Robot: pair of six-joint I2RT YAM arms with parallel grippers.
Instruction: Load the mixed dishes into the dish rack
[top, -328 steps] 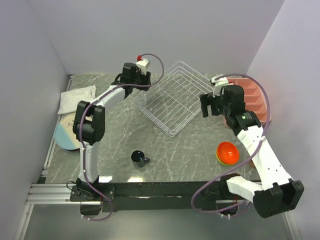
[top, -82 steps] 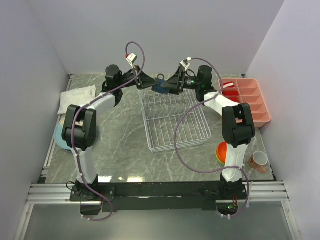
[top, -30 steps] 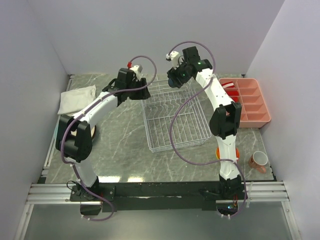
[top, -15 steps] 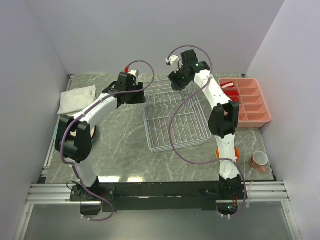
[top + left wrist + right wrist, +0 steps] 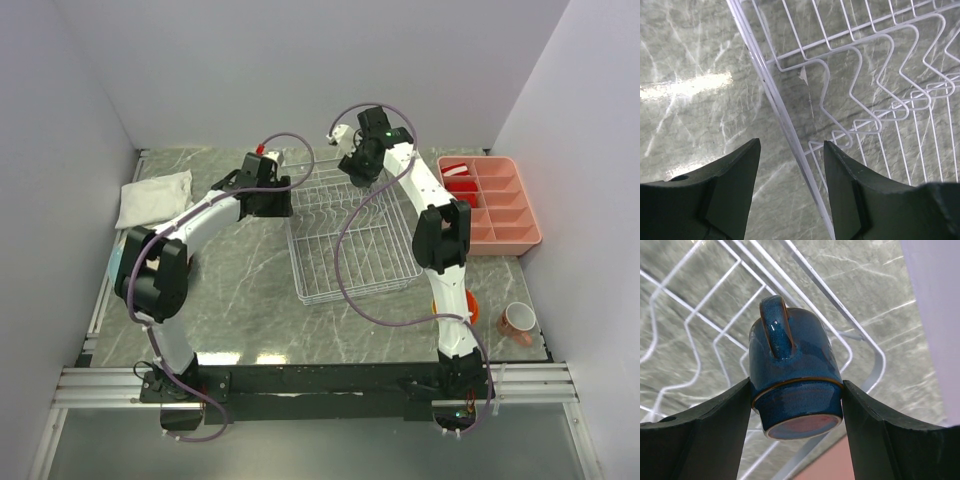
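Note:
The white wire dish rack [image 5: 350,240] stands mid-table. My right gripper [image 5: 360,165] hangs over its back edge and is shut on the dark blue mug [image 5: 792,365], held upside down with the handle facing away, above the rack's corner wires [image 5: 830,292]. My left gripper [image 5: 278,195] is at the rack's left back corner. In the left wrist view it [image 5: 791,150] is open, with the rack's rim wire [image 5: 785,120] running between its fingers without being touched. A light blue plate [image 5: 113,268] shows at the far left, mostly hidden by my left arm. An orange bowl [image 5: 472,305] peeks out behind my right arm.
A pink compartment tray [image 5: 495,200] with red items stands at the back right. A white folded cloth [image 5: 152,198] lies at the back left. A pinkish mug [image 5: 516,321] lies at the right front. Walls close in the back and both sides.
My left gripper has moved toward the front, to the rack's left back corner. My right gripper has moved across and well down over the rack's back edge, still holding the mug.

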